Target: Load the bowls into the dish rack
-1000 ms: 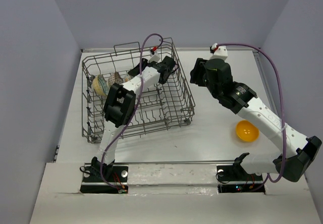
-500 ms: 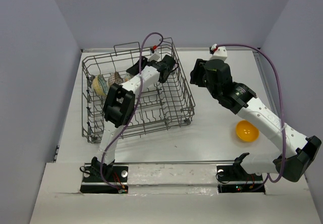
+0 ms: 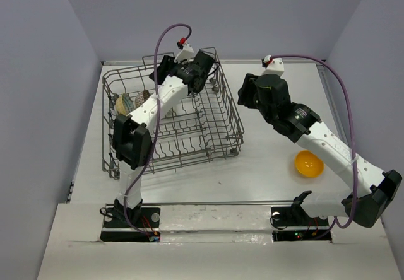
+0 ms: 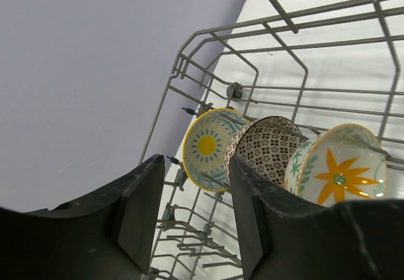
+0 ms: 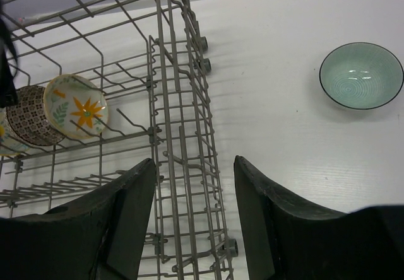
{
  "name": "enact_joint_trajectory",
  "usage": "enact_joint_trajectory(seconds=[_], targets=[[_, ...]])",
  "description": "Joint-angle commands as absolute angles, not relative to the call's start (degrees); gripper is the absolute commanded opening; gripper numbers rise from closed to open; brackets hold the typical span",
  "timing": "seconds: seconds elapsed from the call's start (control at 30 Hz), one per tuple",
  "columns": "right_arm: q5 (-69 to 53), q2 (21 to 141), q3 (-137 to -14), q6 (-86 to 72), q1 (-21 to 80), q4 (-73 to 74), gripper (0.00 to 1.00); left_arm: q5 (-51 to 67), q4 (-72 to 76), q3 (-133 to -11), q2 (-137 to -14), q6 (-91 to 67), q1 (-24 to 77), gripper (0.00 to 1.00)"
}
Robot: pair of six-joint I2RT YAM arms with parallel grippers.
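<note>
The grey wire dish rack (image 3: pixel 189 135) stands left of centre. Three bowls stand on edge in its left row: white with yellow floral centre (image 4: pixel 207 146), brown-speckled (image 4: pixel 268 147) and leaf-patterned (image 4: pixel 338 166). They also show in the right wrist view, the leaf-patterned one (image 5: pixel 76 106) beside the brown-speckled one (image 5: pixel 28 116). My left gripper (image 4: pixel 196 185) is open and empty, raised over the rack's far side (image 3: pixel 159 73). My right gripper (image 5: pixel 194 185) is open and empty over the rack's right wall (image 3: pixel 245 91). The pale teal bowl (image 5: pixel 361 75) sits upright on the table. The orange-yellow bowl (image 3: pixel 309 163) sits at the right.
The white table (image 3: pixel 265 166) lies between grey walls. The rack's raised right wall (image 5: pixel 183 135) with its small wheels is right under my right gripper. The right arm (image 3: pixel 315 135) stretches over the table's right half and hides the teal bowl in the top view.
My left gripper has lifted out of the rack, empty. The right arm has not moved.
</note>
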State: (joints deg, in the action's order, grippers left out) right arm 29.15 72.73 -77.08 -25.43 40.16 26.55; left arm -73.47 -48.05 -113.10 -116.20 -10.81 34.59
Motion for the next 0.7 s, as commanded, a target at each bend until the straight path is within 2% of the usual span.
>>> enact_joint_trajectory(seconds=[0.0,0.2,0.4,0.5,0.67], targets=[[30.85,71.63,-79.19,-24.61,40.52,24.17,0.58,-68.84,-47.38,-114.35,-107.86,-13.10,35.24,0.58],[38.21,68.48,-76.91,-24.78,40.52,25.66,0.61,-52.85,-35.79,-102.78,-89.69,-11.34,36.21,0.59],[46.84,63.46,-73.39,-27.15,38.50,30.83,0.64,-44.05,-28.41,-89.95,-76.84,-12.04,36.56,0.59],[46.15,61.27,-70.50,-28.39,30.89,33.66,0.65,-39.30,-24.09,-83.07,-70.33,-12.48,36.56,0.59],[36.14,59.59,-64.87,-30.75,17.68,35.07,0.69,-35.95,-20.39,-75.86,-64.25,-13.10,36.47,0.61]])
